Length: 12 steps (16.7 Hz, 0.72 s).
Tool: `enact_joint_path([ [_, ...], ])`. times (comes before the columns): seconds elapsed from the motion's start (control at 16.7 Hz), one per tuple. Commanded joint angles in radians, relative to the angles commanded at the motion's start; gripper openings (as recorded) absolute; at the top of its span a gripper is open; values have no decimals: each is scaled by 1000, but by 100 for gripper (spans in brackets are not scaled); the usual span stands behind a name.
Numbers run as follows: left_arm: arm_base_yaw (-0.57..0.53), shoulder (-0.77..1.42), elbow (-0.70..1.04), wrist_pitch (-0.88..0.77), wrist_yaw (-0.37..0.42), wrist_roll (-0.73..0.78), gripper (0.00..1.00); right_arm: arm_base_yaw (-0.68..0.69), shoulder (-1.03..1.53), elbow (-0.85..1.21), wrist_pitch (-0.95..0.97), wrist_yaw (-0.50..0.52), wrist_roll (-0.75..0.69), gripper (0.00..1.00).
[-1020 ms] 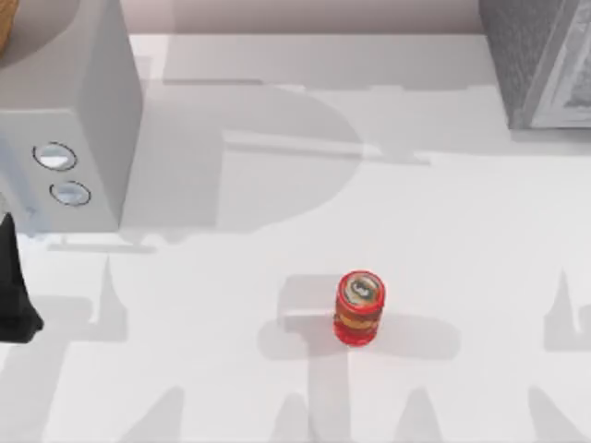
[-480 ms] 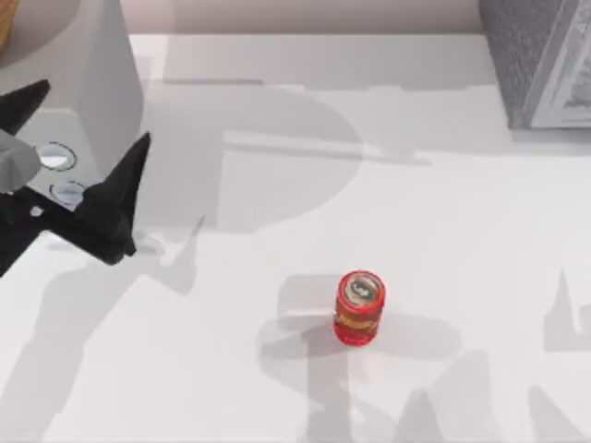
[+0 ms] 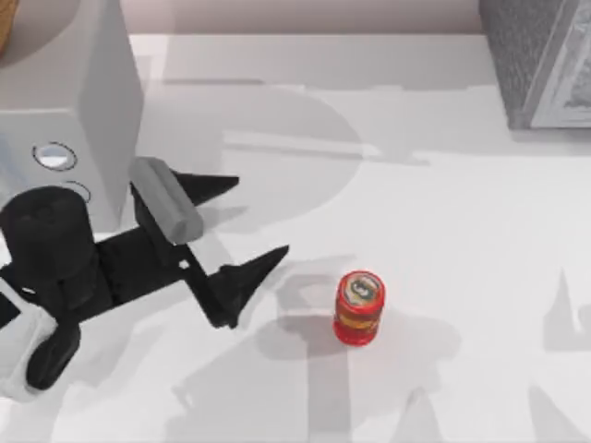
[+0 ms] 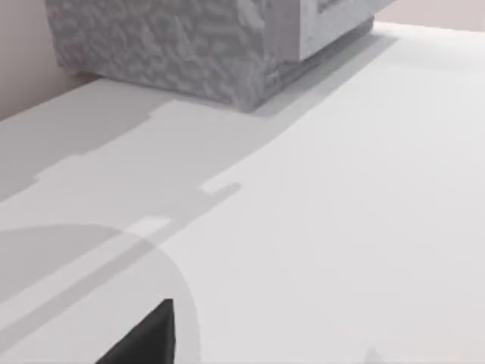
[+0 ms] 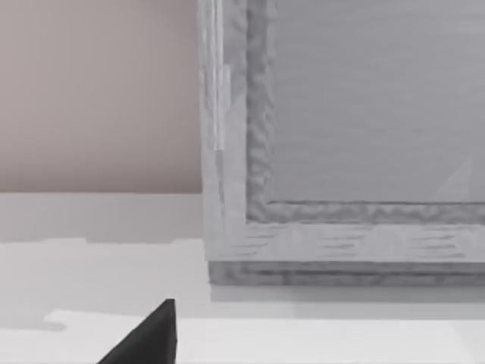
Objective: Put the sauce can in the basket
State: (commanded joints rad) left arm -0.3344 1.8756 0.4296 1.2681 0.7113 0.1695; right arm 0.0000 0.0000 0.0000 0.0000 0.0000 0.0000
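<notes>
The sauce can (image 3: 359, 307), red with an orange-yellow band and a silver top, stands upright on the white table a little right of centre near the front. My left gripper (image 3: 263, 214) is open to the can's left, its black fingers pointing toward the can and apart from it, with nothing between them. A tan curved sliver (image 3: 5, 23) shows at the far top-left corner; I cannot tell whether it is the basket. My right gripper (image 5: 151, 341) is parked off to the side, facing a grey textured box.
A tall grey box (image 3: 65, 92) with two round dials stands at the left, just behind the left arm. A grey textured box (image 3: 540, 60) fills the back right corner. Open white table (image 3: 443, 212) lies around the can.
My left arm has swung in from the left edge toward the table's middle, bringing its open gripper closer to the can. The can has not moved.
</notes>
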Motion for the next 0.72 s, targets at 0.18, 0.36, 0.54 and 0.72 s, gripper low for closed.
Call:
enact_joint_path([
  [0.18, -40, 228, 45, 149, 132, 19, 100, 0, 0, 0, 0, 0, 0, 100],
  [0.36, -73, 367, 82, 235, 249, 35, 100, 0, 0, 0, 0, 0, 0, 100],
  [0.54, -91, 420, 105, 267, 317, 43, 100, 0, 0, 0, 0, 0, 0, 100],
  [0.72, -93, 424, 107, 271, 324, 44, 100, 0, 0, 0, 0, 0, 0, 100],
])
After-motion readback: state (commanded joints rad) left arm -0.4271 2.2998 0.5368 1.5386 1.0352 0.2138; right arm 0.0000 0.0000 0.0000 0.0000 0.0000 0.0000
